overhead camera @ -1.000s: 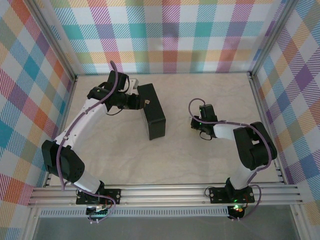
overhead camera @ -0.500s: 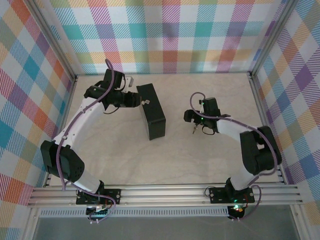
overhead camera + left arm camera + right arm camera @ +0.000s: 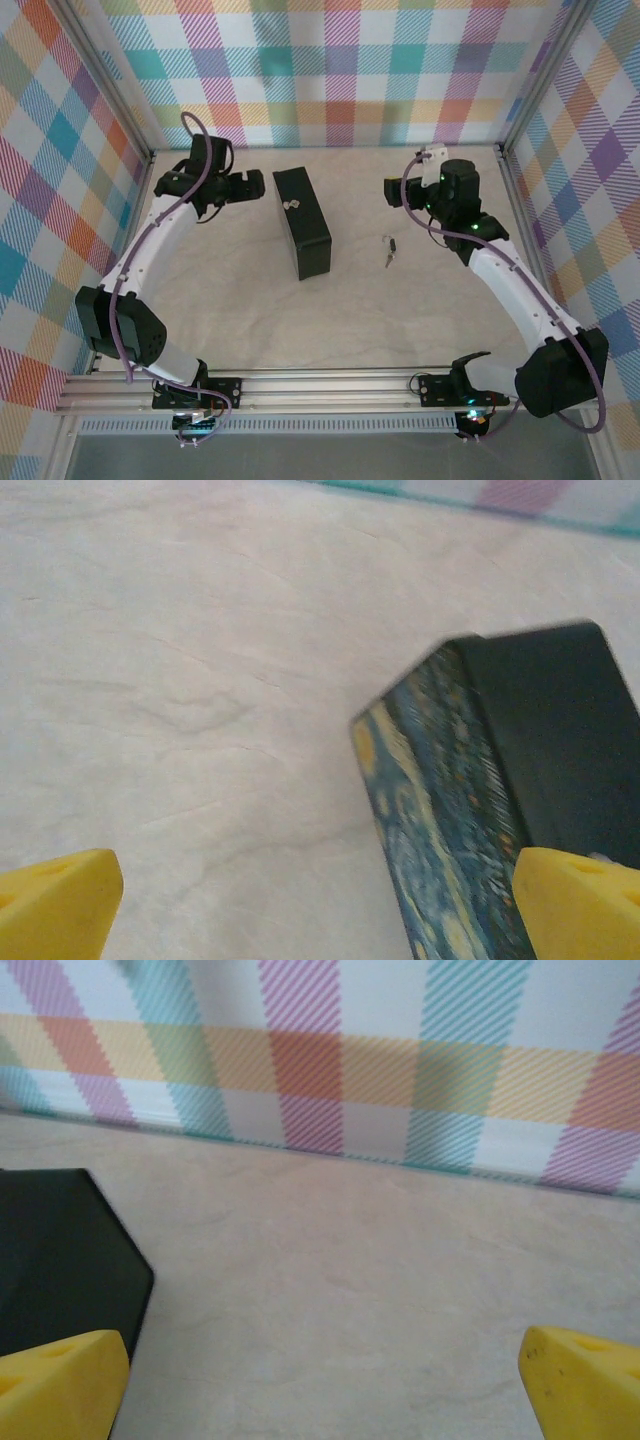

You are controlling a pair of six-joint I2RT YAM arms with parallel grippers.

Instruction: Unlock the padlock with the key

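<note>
The key (image 3: 390, 244), a tiny dark piece, lies on the table right of the black box (image 3: 304, 222). A thin pale sliver (image 3: 387, 263) at its near end looks like its blade. My right gripper (image 3: 392, 190) hangs behind it, open and holding nothing (image 3: 325, 1390). My left gripper (image 3: 250, 186) stands open just left of the box's far end, with bare table between its yellow fingertips (image 3: 60, 895). The box's blue-and-yellow painted lid (image 3: 430, 830) faces it.
A small silvery fitting (image 3: 291, 205) sits on the upper face of the box. Checked walls (image 3: 340, 70) close the table at the back and both sides, and an aluminium rail (image 3: 330, 385) runs along the near edge.
The right gripper opened, left the key on the table and drew back towards the rear wall. The left gripper opened and pulled away left from the box.
</note>
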